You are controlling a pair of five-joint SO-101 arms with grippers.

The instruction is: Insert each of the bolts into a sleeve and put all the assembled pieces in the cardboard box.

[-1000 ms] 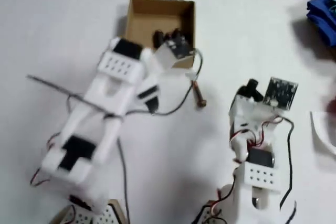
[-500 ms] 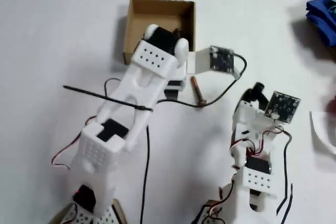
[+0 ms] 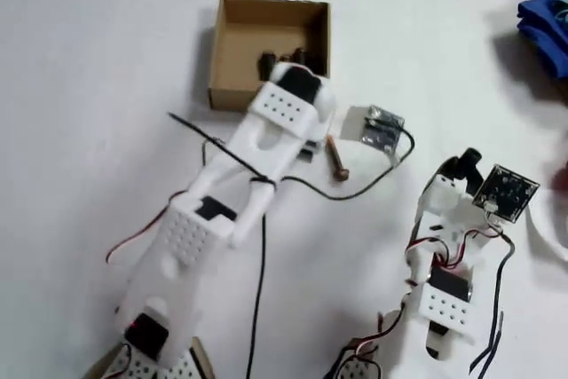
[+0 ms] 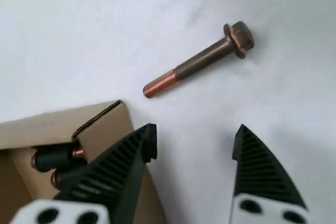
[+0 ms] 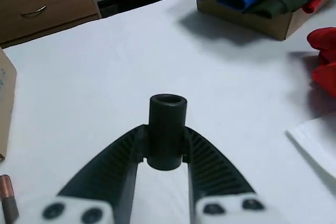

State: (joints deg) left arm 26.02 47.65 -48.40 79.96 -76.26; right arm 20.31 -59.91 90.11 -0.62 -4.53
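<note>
- My read on the step: getting the one loose bolt (image 4: 199, 61) I can see mated with a sleeve (image 5: 167, 114). The box (image 3: 271, 4) at the far side of the surface (image 3: 106, 86) already has a few done pieces (image 3: 282, 61) inside.
- The bolt lies flat on the surface just off the box's corner, roughly 5 o'clock from the box.
- The left tool (image 4: 196, 132) hovers over it, jaws spread wide, empty, not touching it.
- The right tool (image 5: 164, 132) is clamped on the black sleeve, open bore poking out past the tips. It sits around 4 o'clock from the bolt, well apart.
- Next, I'd guess, the left tool drops, straddles the shank and squeezes. Then the threaded end has to meet that bore dead straight, which looks like the fiddly bit.
</note>
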